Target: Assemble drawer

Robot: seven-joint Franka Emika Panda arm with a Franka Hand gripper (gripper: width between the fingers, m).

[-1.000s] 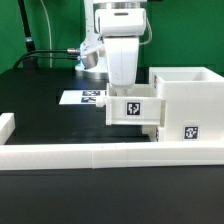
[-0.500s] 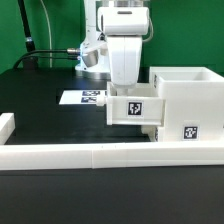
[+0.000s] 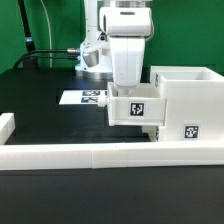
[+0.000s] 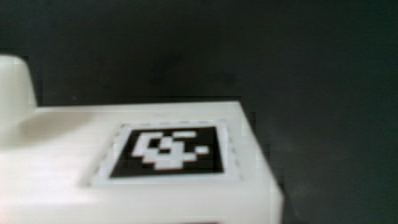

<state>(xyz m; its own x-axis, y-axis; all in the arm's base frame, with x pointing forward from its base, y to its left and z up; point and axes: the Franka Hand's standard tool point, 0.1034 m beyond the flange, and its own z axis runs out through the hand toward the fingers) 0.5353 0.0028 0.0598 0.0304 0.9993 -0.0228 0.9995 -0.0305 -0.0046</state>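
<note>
The white drawer housing stands at the exterior view's right, open on top, with a tag low on its front. A small white tray with a square tag hangs off the table against the housing's left side. My gripper comes down from above into the tray and is shut on it; its fingertips are hidden by the tray wall. The wrist view shows the tray's tagged face close up and blurred, with no fingers visible. The second tray is shut in the housing below the first, partly in view.
The marker board lies flat on the black table behind the tray. A long low white border wall runs along the front, with a short raised end at the exterior view's left. Cables hang at the back.
The arm and the held tray have shifted slightly toward the housing at the exterior view's right. Nothing else has moved.
</note>
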